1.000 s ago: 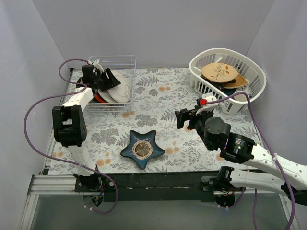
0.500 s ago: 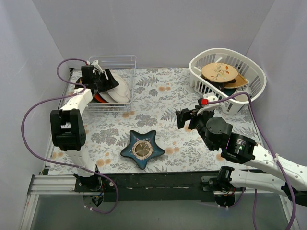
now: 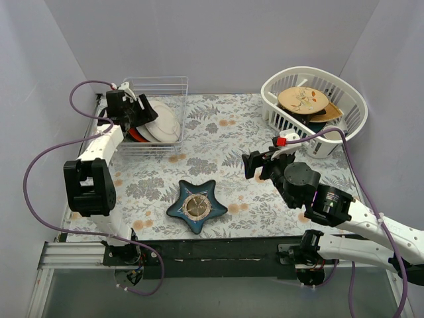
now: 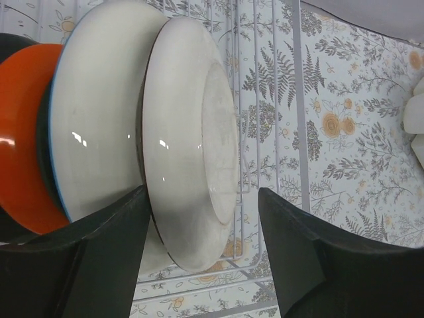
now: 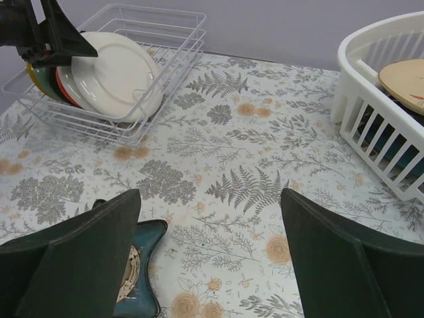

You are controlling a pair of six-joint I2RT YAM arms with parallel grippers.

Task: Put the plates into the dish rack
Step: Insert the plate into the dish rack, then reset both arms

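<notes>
Left hand point(image 4: 202, 199) open, fingers straddling off-white plate point(image 4: 192, 132), not clamping. Plate on edge in dish rack point(image 5: 179, 26), leaning on blue-rimmed white plate point(image 4: 99, 119), orange-red plate point(image 4: 23, 132) behind. Right hand point(image 5: 209, 199) wide open, empty, over tabletop point(image 3: 218, 132). More plates seen in white basket; loading not done.

Near end of the dish rack point(image 3: 175, 79) jammed with leaning plates point(image 3: 164, 122), left gripper point(image 4: 202, 191) right up against them, jaws apart either side of the front plate's edge. Far end of the rack just bare wire. Loads of open table point(image 3: 218, 132) right of the rack; only the star dish point(image 3: 197, 207), right gripper point(image 5: 210, 193) and white basket point(image 3: 354, 109) over there.
</notes>
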